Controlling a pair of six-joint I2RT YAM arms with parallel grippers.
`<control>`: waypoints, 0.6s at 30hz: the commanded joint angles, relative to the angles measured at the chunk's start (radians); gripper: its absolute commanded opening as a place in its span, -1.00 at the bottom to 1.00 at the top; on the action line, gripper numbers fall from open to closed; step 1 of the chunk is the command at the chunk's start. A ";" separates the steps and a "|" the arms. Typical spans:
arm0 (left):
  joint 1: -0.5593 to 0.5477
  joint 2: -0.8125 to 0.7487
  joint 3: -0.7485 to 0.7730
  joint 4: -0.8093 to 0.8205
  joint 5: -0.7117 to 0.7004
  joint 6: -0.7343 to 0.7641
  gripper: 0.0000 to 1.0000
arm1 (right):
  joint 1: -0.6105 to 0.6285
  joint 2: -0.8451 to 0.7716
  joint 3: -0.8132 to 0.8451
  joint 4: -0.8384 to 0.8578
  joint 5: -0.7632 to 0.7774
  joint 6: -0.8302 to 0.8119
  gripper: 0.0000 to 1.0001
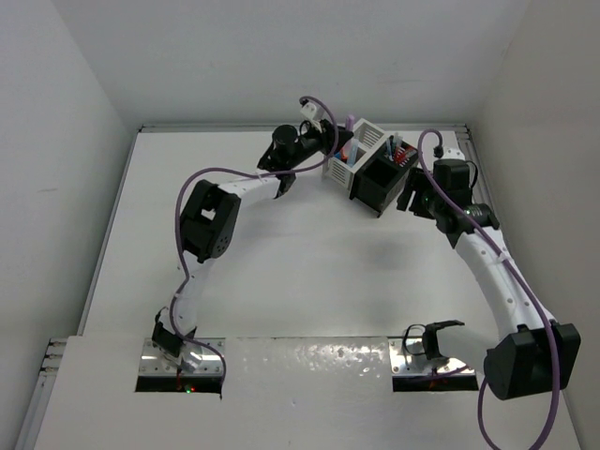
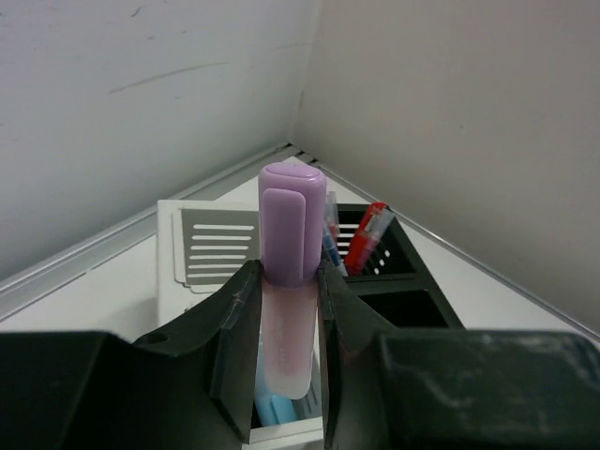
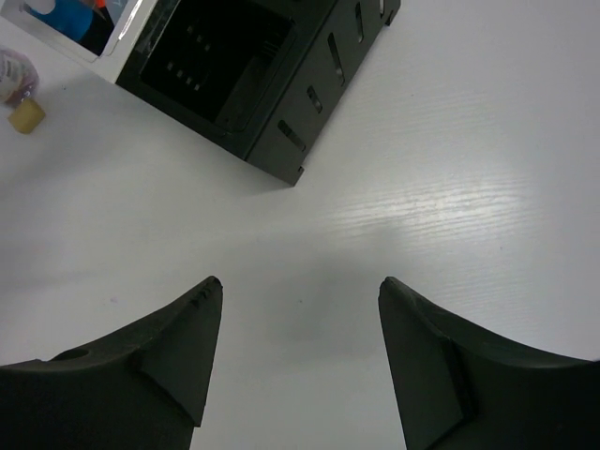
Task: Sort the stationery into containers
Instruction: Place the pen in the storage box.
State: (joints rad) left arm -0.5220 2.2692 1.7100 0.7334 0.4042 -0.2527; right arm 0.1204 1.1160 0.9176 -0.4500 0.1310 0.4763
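My left gripper [image 2: 286,274] is shut on a pink highlighter with a lilac cap [image 2: 292,220] and holds it upright just above the white box [image 2: 202,248]. A blue highlighter [image 2: 272,411] lies inside that box below it. The joined black box [image 2: 412,305] holds red pens [image 2: 367,234] in its far part. In the top view the left gripper [image 1: 339,141] is over the white box [image 1: 342,171]. My right gripper [image 3: 298,286] is open and empty, well above bare table beside the black box [image 3: 291,122]. It also shows in the top view [image 1: 410,195].
A tan eraser [image 3: 26,114] and a pale round tape roll [image 3: 13,75] lie on the table by the boxes, at the left edge of the right wrist view. The boxes stand near the table's far right corner, close to the back and right walls.
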 commanded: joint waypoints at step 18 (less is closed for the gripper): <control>-0.061 0.116 -0.052 0.225 -0.200 0.158 -1.00 | -0.039 0.061 0.214 -0.176 0.056 -0.154 0.38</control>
State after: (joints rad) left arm -0.5766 2.3772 1.6733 0.9165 0.2424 -0.1688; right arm 0.0864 1.1805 1.0782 -0.6178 0.1719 0.3424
